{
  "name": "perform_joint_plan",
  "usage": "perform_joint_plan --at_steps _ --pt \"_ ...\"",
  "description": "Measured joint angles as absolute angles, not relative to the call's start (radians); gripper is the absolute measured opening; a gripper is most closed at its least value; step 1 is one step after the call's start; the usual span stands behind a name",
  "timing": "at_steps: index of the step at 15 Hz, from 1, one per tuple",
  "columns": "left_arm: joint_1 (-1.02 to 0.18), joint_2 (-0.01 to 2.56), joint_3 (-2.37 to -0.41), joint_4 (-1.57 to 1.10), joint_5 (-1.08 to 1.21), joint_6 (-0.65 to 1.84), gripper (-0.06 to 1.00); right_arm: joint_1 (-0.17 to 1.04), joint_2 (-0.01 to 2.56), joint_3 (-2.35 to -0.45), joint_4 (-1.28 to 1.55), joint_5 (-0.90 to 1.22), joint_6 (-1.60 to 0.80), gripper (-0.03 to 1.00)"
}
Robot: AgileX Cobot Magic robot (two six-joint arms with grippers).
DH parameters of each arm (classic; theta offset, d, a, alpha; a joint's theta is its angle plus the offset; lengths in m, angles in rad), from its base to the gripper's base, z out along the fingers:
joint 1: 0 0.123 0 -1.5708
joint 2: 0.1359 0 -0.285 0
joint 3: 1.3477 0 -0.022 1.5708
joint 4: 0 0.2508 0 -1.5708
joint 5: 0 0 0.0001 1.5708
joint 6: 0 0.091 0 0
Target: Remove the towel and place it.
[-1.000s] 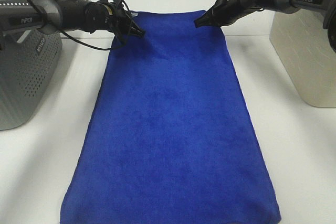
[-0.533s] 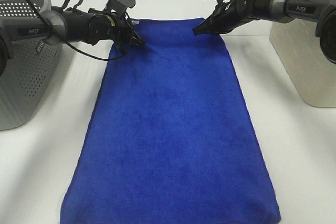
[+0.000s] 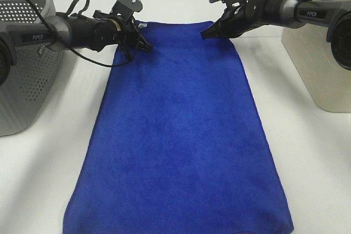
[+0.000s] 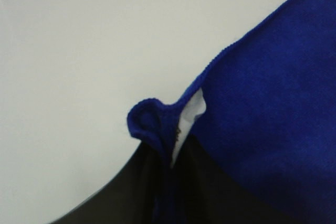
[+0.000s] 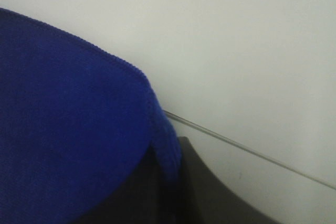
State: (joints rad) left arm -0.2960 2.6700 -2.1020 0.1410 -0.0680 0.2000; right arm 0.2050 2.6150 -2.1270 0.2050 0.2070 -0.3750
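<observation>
The royal-blue towel [image 3: 178, 135] lies spread flat on the white table, long side running from the front edge to the back. My left gripper [image 3: 143, 45] is shut on the towel's far left corner; the left wrist view shows the pinched corner [image 4: 152, 124] with the small white tag [image 4: 190, 116]. My right gripper [image 3: 207, 33] is shut on the far right corner, seen bunched at the jaws in the right wrist view [image 5: 157, 129]. Both corners are held at the table's back.
A grey perforated basket [image 3: 24, 64] stands at the left. A beige fabric box [image 3: 321, 53] stands at the right. The white table [image 3: 49, 157] shows on both sides of the towel.
Both grippers have shifted slightly with the towel's far corners; the far edge has moved a little.
</observation>
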Motion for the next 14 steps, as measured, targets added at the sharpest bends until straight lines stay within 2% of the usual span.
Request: perform_joint_plan --at_steps 2,4,5,7,11,14 --pt "-0.288 2.671 -2.102 0.141 -0.097 0.203 0.30 0.205 2.615 -2.127 0.205 0.193 -0.375 0.25" --pt "-0.273 2.671 -2.102 0.131 -0.123 0.203 0.48 0.205 2.615 -2.127 0.205 0.159 -0.375 0.48" --pt "-0.264 2.671 -2.102 0.129 -0.124 0.203 0.52 0.204 2.615 -2.127 0.205 0.144 -0.375 0.56" --pt "-0.252 2.671 -2.102 0.127 -0.126 0.207 0.55 0.196 2.615 -2.127 0.205 0.140 -0.375 0.62" --pt "-0.250 2.666 -2.102 0.126 -0.114 0.207 0.56 0.161 2.592 -2.127 0.204 0.161 -0.375 0.65" --pt "-0.250 2.619 -2.103 0.110 0.000 0.207 0.60 0.161 2.536 -2.127 0.205 0.207 -0.375 0.71"
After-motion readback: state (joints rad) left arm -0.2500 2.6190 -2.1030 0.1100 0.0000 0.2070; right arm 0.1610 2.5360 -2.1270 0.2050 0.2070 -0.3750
